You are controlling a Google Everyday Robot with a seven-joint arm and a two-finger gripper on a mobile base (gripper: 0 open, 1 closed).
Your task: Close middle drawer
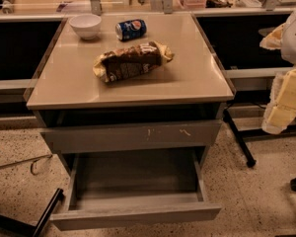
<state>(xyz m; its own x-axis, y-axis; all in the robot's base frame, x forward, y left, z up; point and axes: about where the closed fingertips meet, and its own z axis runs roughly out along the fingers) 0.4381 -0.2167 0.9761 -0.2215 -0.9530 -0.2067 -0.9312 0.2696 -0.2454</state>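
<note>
The middle drawer (136, 215) stood pulled out at lower centre and the gripper (284, 101) hung at the right edge, fully open, so it would best come round to the flat front's middle and push straight in to avoid skewing.

Middle drawer (138, 215) is pulled way out at 6 o'clock, grey tray showing, under the scratched drawer front (133, 135). Up on the tabletop (197, 83), there's a chip bag (130, 61) dead centre, a white bowl (86, 24) at 11 and a Pepsi can (130, 29) on its side at 12. The gripper (282, 106) sits at 3 o'clock, apart from the cabinet.
</note>
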